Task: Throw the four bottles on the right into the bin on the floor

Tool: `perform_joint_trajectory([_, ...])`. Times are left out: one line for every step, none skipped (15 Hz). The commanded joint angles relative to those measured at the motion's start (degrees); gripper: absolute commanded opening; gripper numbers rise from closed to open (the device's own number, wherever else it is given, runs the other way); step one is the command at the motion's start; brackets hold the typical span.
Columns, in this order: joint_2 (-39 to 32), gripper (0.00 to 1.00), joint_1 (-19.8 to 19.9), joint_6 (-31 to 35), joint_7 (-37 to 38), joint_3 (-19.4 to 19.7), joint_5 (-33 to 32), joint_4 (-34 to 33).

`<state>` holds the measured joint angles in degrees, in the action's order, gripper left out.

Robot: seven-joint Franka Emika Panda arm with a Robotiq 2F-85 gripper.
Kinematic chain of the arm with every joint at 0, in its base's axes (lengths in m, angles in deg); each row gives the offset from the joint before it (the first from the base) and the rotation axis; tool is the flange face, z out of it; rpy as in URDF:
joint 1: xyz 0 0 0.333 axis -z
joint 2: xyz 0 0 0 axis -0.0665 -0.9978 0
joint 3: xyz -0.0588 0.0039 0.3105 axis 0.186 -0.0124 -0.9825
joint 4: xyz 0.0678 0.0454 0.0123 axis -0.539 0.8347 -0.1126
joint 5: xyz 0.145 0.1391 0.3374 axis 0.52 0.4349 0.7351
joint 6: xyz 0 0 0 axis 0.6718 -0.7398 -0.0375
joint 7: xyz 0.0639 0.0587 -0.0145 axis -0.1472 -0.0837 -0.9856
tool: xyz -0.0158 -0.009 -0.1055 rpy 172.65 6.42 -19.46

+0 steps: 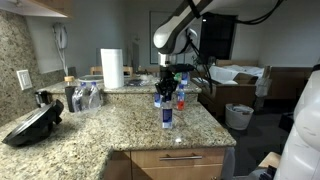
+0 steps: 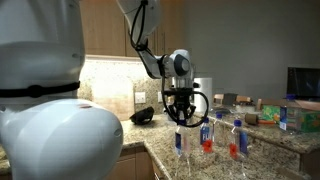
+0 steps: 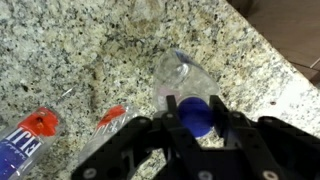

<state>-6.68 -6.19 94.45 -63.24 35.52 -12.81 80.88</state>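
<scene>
Bottles (image 2: 207,135) stand clustered on the granite counter (image 1: 110,135), close to its free end, and none is in the bin. In the wrist view, reading from the left, a red-labelled bottle (image 3: 35,125) sits at the frame's edge and a second red-labelled bottle (image 3: 110,118) stands just beside it. Next comes the blue-capped bottle (image 3: 180,75), upright on the speckled stone. Its cap sits between the dark fingers (image 3: 150,140) of the gripper (image 3: 197,110), which close in on it from both sides. In an exterior view, a black lid (image 1: 30,125) lies on the counter at the left. A white paper-towel roll (image 1: 112,68) stands farther back. The gripper (image 1: 170,82) then hangs straight down over the cluster, on the arm (image 1: 185,30) that reaches in from the upper right. Its fingers surround the top of the blue-capped bottle (image 1: 158,98), while two more bottles stand just beside it toward the counter's edge. Right of the counter, well apart from the bottles, the bin (image 1: 239,116) stands on the floor with its pale liner folded over the rim. In the exterior view from the opposite side, the same black lid (image 2: 142,116) rests on the counter to the left. The gripper (image 2: 182,118) points down onto the blue-capped bottle (image 2: 181,140), and the remaining bottles stand in a loose row to its right, each upright and apart from its neighbour.
</scene>
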Motion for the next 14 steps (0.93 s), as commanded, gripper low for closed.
perform_joint_trajectory([-0.4,0.10,0.4,-1.1,1.3,0.0,-0.5,-0.5])
perform_joint_trajectory([-0.3,0.13,0.4,-1.3,1.3,0.1,-0.5,-0.5])
perform_joint_trajectory([0.0,0.13,0.4,-1.4,1.2,0.2,-0.5,-0.3])
perform_joint_trajectory([0.5,0.13,0.5,-1.4,1.0,0.3,-0.3,0.0])
perform_joint_trajectory([1.1,0.13,0.6,-1.4,0.9,0.5,-0.1,0.3])
perform_joint_trajectory([2.3,0.13,0.8,-1.5,0.8,0.8,0.0,1.0])
perform_joint_trajectory([3.6,0.13,1.1,-1.9,0.5,1.2,0.2,1.6])
perform_joint_trajectory([5.0,0.13,1.6,-3.2,0.5,1.9,0.3,2.0])
perform_joint_trajectory([6.6,0.13,2.3,-4.9,0.2,2.7,0.3,2.5])
perform_joint_trajectory([8.0,0.13,3.0,-7.4,-1.8,3.8,1.0,2.7])
perform_joint_trajectory([9.2,0.13,4.0,-8.6,-1.4,4.9,1.0,3.0])
perform_joint_trajectory([10.4,0.13,5.2,-10.9,-1.5,6.3,1.0,2.8])
perform_joint_trajectory([11.1,0.13,6.5,-13.5,-0.6,7.5,0.2,2.3])
perform_joint_trajectory([12.0,0.13,7.5,-16.9,-3.7,9.3,1.0,1.8])
